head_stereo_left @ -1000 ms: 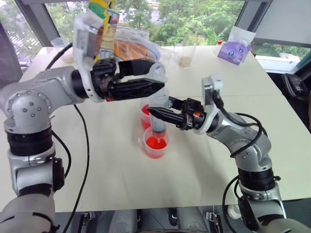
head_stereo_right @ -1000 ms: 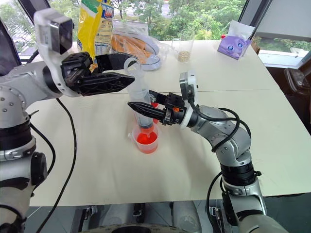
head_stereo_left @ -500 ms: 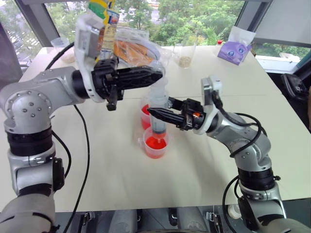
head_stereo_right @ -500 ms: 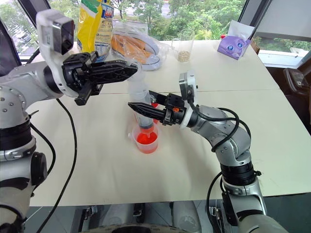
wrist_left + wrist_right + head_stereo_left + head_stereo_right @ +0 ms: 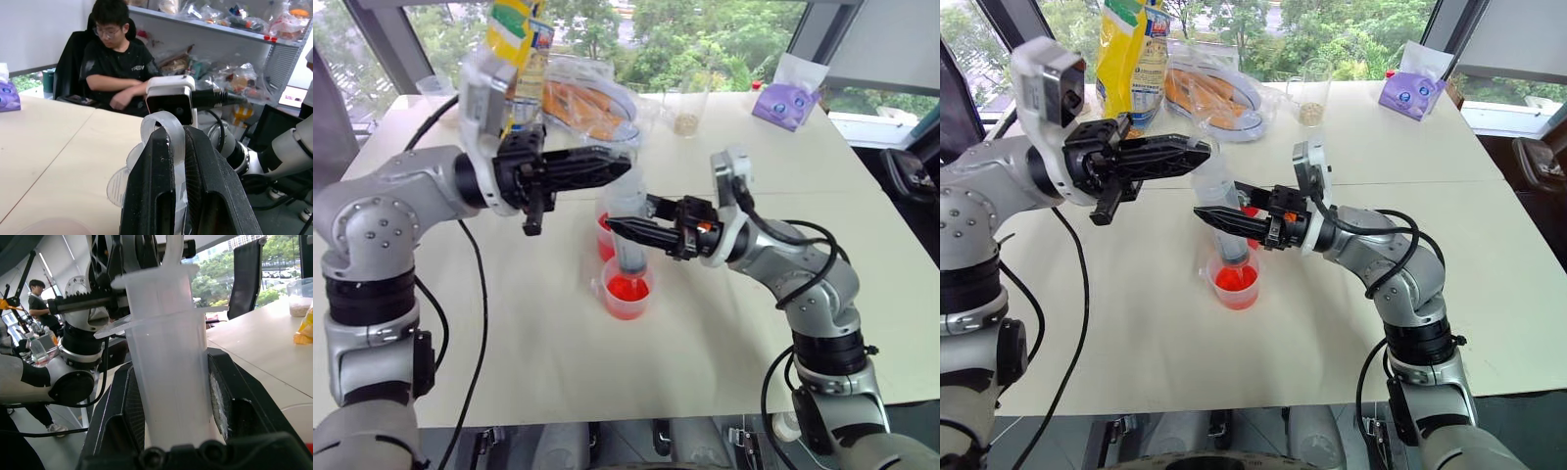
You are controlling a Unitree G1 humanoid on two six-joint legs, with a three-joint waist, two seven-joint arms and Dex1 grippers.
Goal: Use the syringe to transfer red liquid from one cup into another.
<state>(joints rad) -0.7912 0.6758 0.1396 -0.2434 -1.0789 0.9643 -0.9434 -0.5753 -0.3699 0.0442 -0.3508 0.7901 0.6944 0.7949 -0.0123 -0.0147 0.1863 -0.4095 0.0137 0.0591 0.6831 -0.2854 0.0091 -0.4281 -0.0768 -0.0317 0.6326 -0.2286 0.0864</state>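
head view: the right end effector point(image 5: 1219, 216) is clamped on the barrel of the upright syringe point(image 5: 1222, 211), whose tip hangs over the smaller cup point(image 5: 1235, 282) of red liquid point(image 5: 1235, 279) on the counter point(image 5: 1332, 294); the taller red cup point(image 5: 605, 233) stands just behind it. the left end effector point(image 5: 1190, 149) is pinched on the plunger top.

left wrist view: the fingers point(image 5: 210, 181) squeeze the clear plunger ring point(image 5: 166, 132); a seated person point(image 5: 115, 63) is beyond.

right wrist view: the barrel point(image 5: 168, 367) sits between both pads point(image 5: 217, 404).
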